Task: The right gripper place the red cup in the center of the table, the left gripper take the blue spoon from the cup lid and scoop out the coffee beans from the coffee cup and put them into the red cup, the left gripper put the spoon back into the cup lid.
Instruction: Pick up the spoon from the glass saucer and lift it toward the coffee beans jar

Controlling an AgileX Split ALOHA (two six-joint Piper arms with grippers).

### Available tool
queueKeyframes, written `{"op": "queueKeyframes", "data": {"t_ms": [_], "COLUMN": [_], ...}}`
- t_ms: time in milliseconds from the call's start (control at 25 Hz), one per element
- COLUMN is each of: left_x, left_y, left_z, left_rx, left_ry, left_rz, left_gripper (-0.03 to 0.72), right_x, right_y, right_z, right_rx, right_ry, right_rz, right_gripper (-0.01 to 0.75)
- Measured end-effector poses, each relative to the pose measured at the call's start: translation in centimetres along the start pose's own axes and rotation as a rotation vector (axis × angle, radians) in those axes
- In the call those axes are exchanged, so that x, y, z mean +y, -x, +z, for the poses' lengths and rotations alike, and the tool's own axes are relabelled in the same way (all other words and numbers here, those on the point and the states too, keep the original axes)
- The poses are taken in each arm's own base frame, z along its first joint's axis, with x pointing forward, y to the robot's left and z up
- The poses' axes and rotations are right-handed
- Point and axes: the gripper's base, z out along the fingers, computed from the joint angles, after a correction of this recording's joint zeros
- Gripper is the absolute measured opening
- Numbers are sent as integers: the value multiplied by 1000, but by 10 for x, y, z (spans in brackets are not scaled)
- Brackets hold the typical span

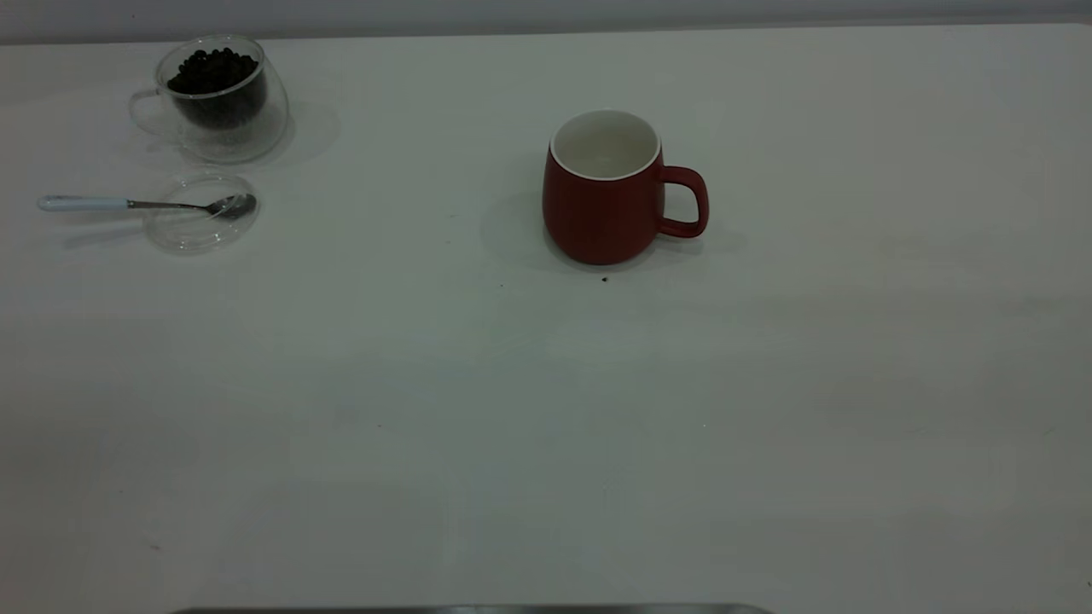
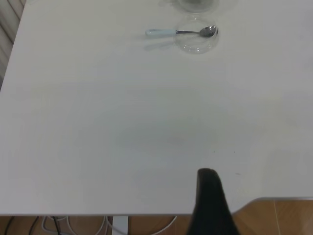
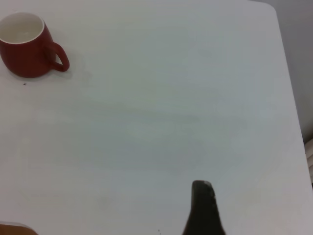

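A dark red ceramic mug (image 1: 604,196) stands upright mid-table (image 1: 546,426). A pale-handled metal teaspoon (image 1: 145,204) rests across a clear round lid (image 1: 200,228), beside a glass cup (image 1: 213,98) of dark coffee beans (image 1: 213,72). Whether either gripper's fingers are spread or pressed together, I cannot tell.

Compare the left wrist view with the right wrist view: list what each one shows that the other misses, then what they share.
Only the left wrist view shows the blue spoon, its bowl resting in the clear cup lid, with the base of the coffee cup just at the frame edge beyond it. A black finger of the left hand is also in view.

Only the right wrist view shows the red cup, upright and empty, plus a finger of the right hand.

Both share the white table.
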Motion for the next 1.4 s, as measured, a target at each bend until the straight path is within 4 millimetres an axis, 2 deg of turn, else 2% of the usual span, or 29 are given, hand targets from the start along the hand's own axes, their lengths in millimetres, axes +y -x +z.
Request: {"op": "queueKeyframes", "data": {"t_ms": [440, 560, 680, 800, 920, 1160, 1320, 1400], "left_x": [0, 0, 1, 0, -3, -8, -10, -4], "left_y": [0, 13, 44, 81, 118, 183, 229, 251], "left_z": [0, -3, -4, 8, 32, 97, 131, 147], "left_rx": [-1, -2, 26, 121, 212, 377, 402, 413], "left_ry": [0, 0, -1, -9, -30, -75, -142, -182], "left_rz": [-15, -93, -135, -146, -159, -135, -129, -132], "left_gripper": [584, 584, 584, 584, 584, 584, 584, 584], "right_x": [0, 0, 0, 0, 0, 0, 0, 0], "right_y": [0, 0, 0, 0, 0, 0, 0, 0], "right_z": [0, 0, 0, 0, 0, 0, 0, 0], "right_rx": [0, 0, 0, 0, 0, 0, 0, 0], "right_ry": [0, 0, 0, 0, 1, 1, 1, 1], "right_rz": [0, 0, 0, 0, 0, 0, 0, 0], "right_gripper": [590, 590, 590, 590, 590, 590, 590, 590]}}
